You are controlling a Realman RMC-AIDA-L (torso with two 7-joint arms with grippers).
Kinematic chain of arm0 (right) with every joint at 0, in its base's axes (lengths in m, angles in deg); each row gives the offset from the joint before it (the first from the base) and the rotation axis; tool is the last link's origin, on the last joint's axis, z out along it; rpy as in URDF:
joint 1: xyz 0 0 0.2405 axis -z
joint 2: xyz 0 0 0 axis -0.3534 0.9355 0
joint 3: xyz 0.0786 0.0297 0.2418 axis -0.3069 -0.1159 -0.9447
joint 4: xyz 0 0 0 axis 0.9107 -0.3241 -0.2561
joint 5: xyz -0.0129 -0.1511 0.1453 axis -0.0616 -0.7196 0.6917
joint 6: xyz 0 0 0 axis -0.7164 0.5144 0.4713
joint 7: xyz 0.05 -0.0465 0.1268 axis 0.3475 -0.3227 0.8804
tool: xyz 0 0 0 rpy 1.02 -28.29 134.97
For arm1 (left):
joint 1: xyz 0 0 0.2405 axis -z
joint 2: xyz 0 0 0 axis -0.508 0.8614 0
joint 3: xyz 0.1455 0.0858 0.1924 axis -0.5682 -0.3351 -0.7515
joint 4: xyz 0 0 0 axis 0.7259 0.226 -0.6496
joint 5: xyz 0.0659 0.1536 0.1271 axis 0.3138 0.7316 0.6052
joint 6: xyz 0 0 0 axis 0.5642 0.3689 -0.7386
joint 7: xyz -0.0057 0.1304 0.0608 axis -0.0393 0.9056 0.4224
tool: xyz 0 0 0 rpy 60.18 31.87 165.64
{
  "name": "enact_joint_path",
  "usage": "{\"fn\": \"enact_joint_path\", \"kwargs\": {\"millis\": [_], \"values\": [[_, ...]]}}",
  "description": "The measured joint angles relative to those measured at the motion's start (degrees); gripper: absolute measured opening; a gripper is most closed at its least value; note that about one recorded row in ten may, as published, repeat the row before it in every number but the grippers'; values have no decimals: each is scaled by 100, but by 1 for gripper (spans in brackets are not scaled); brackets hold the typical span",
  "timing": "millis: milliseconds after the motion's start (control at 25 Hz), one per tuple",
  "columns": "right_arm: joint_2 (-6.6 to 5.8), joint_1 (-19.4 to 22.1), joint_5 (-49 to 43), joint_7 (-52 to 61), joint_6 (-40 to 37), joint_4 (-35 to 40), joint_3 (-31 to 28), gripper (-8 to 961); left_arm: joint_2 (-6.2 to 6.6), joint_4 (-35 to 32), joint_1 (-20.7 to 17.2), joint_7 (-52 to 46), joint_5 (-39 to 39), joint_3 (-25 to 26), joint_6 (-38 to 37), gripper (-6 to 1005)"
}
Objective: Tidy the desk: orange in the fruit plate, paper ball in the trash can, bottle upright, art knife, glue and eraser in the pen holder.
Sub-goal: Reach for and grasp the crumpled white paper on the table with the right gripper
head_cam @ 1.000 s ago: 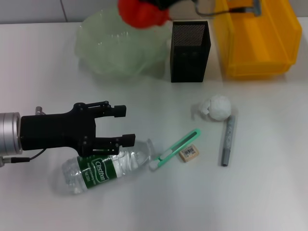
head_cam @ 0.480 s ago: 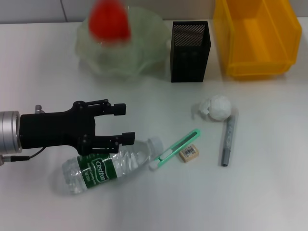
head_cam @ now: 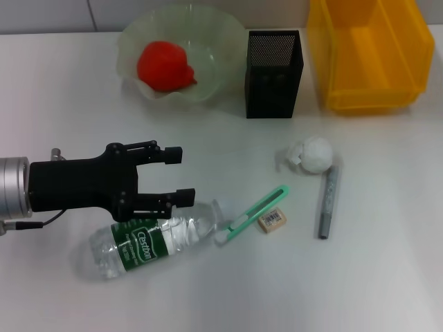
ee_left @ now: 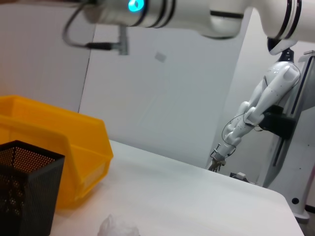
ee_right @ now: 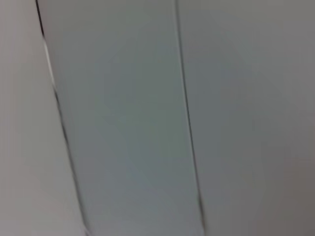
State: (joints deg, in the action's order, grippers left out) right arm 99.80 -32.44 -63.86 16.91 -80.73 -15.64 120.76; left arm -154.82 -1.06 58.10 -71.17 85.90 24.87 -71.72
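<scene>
Left tool (head_cam: 181,177) partly overlapping bottle (head_cam: 149,241)

Clear plastic bottle (head_cam: 149,240) w/ glossy label — black mesh-metal pen holder (head_cam: 273,63), matt.

White desk (head_cam: 387,277); pale panelled wall (ee_left: 162,98) behind.

A robotics lab, staged as a desk: a bare white tabletop (head_cam: 387,277) set against plain pale wall panels (ee_left: 162,98); a white robot arm (ee_left: 256,105) on a stand beyond the tabletop's far edge; a yellow plastic parts bin (head_cam: 370,52) beside a black mesh pen holder (head_cam: 273,66).
</scene>
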Motion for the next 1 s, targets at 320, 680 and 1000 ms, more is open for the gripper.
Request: {"fn": "enact_joint_path", "kwargs": {"millis": [320, 680, 1000], "values": [[-509, 1013, -107, 751, -3037, 1090, -666, 750, -1, 0, 13, 0, -5, 0, -70, 722], [-649, 761, -3940, 2312, -4574, 1975, -1074, 750, -1, -29, 29, -34, 0, 0, -86, 716], [24, 663, -6663, 2465, -4050, 1992, -542, 751, -8, -59, 17, -62, 3, 43, -84, 711]]}}
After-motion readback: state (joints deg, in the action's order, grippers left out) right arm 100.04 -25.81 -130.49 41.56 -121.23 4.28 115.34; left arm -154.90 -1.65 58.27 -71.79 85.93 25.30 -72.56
